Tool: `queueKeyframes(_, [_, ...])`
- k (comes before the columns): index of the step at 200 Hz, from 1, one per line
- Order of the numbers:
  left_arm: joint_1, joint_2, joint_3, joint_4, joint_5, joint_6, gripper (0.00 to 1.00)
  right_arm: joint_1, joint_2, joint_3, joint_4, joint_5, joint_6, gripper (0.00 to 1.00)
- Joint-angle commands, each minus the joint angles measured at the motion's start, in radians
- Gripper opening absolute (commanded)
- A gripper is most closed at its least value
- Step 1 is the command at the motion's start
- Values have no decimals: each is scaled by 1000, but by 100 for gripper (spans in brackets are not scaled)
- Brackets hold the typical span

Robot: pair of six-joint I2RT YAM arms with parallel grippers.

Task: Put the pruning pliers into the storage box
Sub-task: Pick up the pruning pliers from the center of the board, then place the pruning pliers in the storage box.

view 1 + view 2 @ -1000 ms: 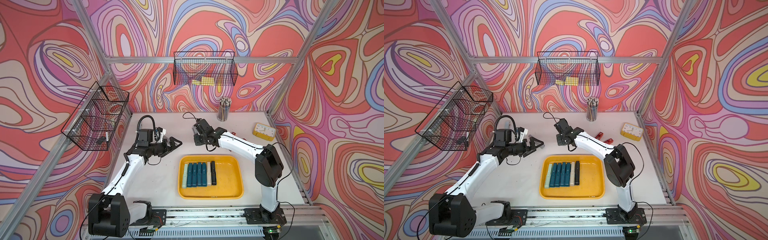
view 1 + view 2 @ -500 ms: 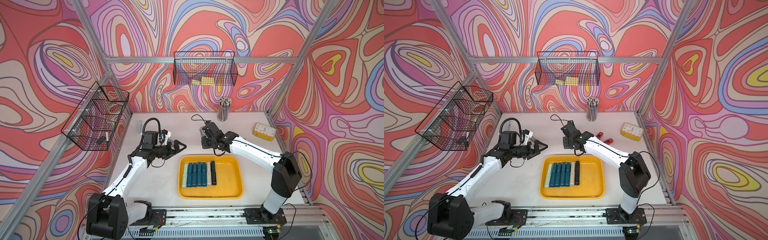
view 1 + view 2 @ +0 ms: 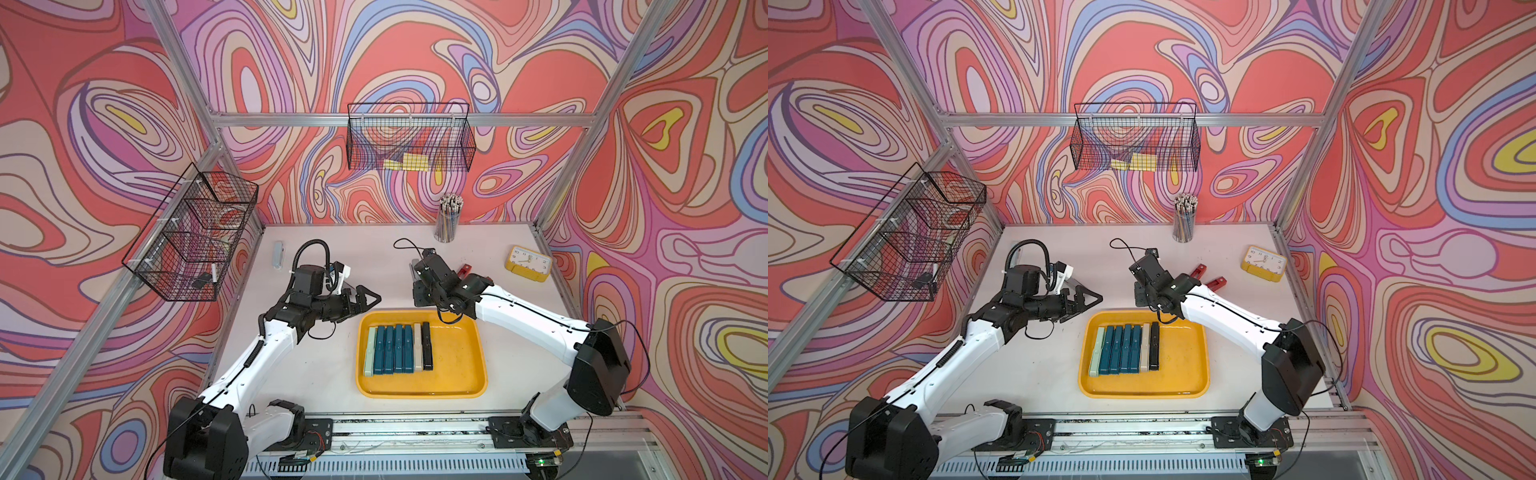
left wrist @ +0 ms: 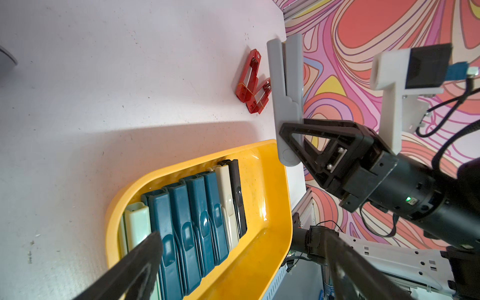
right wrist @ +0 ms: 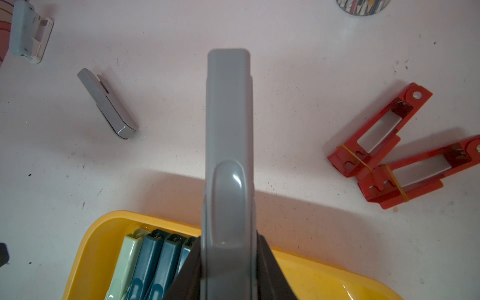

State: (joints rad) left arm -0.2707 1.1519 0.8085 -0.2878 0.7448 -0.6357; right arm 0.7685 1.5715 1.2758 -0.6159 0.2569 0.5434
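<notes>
The yellow storage box (image 3: 457, 365) (image 3: 1183, 370) sits at the table's front centre. A row of pruning pliers (image 3: 397, 348) (image 3: 1125, 348) (image 4: 197, 215) fills its left half: pale green, teal, beige and black. My right gripper (image 5: 228, 259) (image 3: 419, 276) hangs over the box's far rim (image 5: 324, 283), shut on grey pliers (image 5: 228, 130) (image 4: 285, 91) that point toward the back wall. The left gripper (image 3: 370, 299) (image 4: 241, 235) is open with nothing in it, beside the box's far left corner. Two red pliers (image 5: 376, 135) (image 3: 1206, 278), grey pliers (image 5: 107, 104) and pale blue-grey ones (image 3: 277, 253) lie on the table.
A yellow clock (image 3: 528, 264) stands at the back right and a cup of pencils (image 3: 448, 220) by the back wall. Black wire baskets hang on the back wall (image 3: 409, 141) and the left wall (image 3: 195, 245). The box's right half (image 4: 259, 207) holds nothing.
The right gripper, still holding the grey pliers, has come forward and right to the box's far rim. The left gripper has shifted right and nearer the box, staying open.
</notes>
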Motion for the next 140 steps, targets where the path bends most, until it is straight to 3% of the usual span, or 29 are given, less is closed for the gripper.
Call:
queueKeyframes(1, [-26, -28, -15, 18, -33, -16, 99, 19, -59, -33, -13, 44, 39, 15])
queueKeyframes(63, [-101, -58, -35, 17, -78, -33, 99, 63, -166, -132, -42, 101, 112, 15])
queueKeyframes(140, [-115, -51, -55, 35, -44, -11, 99, 171, -213, -202, -97, 207, 240, 15])
